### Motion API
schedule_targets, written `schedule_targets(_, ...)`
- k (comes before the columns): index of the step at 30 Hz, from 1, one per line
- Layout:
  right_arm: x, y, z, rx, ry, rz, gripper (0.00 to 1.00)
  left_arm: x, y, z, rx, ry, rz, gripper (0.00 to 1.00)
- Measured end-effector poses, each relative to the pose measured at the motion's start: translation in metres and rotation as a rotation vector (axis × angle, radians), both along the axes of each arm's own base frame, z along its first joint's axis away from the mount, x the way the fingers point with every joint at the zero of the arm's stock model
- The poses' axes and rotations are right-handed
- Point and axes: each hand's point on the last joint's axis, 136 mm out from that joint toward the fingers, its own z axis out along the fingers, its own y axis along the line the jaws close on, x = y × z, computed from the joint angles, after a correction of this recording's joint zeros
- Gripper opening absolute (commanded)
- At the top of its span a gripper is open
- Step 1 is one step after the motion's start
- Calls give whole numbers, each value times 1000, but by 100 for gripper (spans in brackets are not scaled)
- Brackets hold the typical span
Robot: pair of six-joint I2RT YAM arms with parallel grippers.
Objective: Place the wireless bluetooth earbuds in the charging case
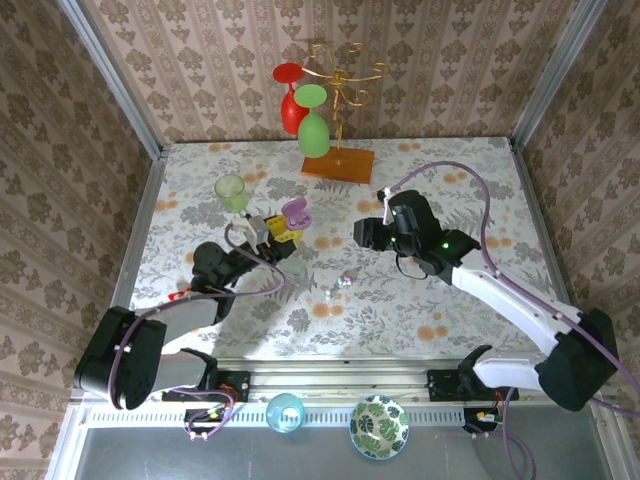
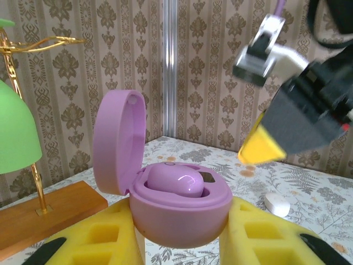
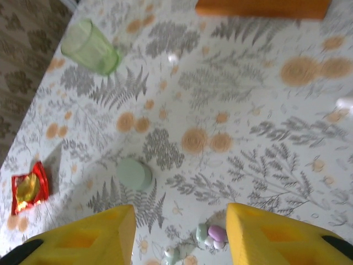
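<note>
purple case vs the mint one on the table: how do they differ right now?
The purple case is open, lid hinged up; the mint case looks closed. The purple case is gripped in the left claw; the mint case lies loose on the table, apart from either claw. The purple case has a purple bud seated inside; the mint case's inside is hidden. Both are rounded, pebble-like shells.

We note three walls (image 1: 200, 60) papered in a beige-brown damask pattern, closing the table (image 1: 400, 320) on its left, far and right edges. Bare metal posts (image 1: 110, 75) run up the two far corners where the walls meet. The table carries a white cover printed with grey ferns and orange blossoms. A slotted aluminium rail (image 1: 340, 385) runs along the near edge. Lighting is even and diffuse, with a pale sheen on the cover close to the near edge.
</note>
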Motion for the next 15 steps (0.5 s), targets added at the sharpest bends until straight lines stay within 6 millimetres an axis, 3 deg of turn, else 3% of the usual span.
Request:
schedule_targets(9,0,22,-121,-81,304,205,43,-7,3,7,-12,-24,3,18)
schedule_targets(12,-5,28,-149,-86,380,255,43,-7,3,7,-12,-23,2,18)
schedule_targets(15,-5,35,-164,-84,416,294,43,-7,3,7,-12,-23,1,18)
